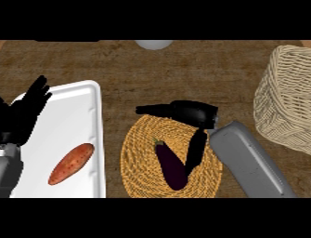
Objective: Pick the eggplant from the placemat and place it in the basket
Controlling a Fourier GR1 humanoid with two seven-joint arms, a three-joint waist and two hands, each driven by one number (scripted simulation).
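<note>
**Right hand coming over the eggplant, nothing gripped yet**

Far left: the left hand (pixel 15 115) is resting at the edge, fingers straight and raised, released, holding nothing. It is overlapping the left rim of a white tray (pixel 82 100), seemingly parked out of the way.

On the tray, toward its near end, a sweet potato (pixel 71 163) is lying at a slant. Not the task's item; likely a distractor.

Centre: a round woven placemat (pixel 140 179) is sitting just right of the tray. The eggplant (pixel 171 165) is lying on it, stem end pointing far, body running toward the near edge.

The right hand (pixel 189 113) is hovering over the far part of the placemat, fingers sticking out to the left, thumb hanging down along the eggplant's right side. They are not closing round it; I judge the hand unclenched, lining up for a sideways grasp.

Far right: the wicker basket (pixel 291 100) is standing well apart from the placemat, nothing visible inside it.

A pale round object (pixel 153 44) is showing at the far edge.
</note>
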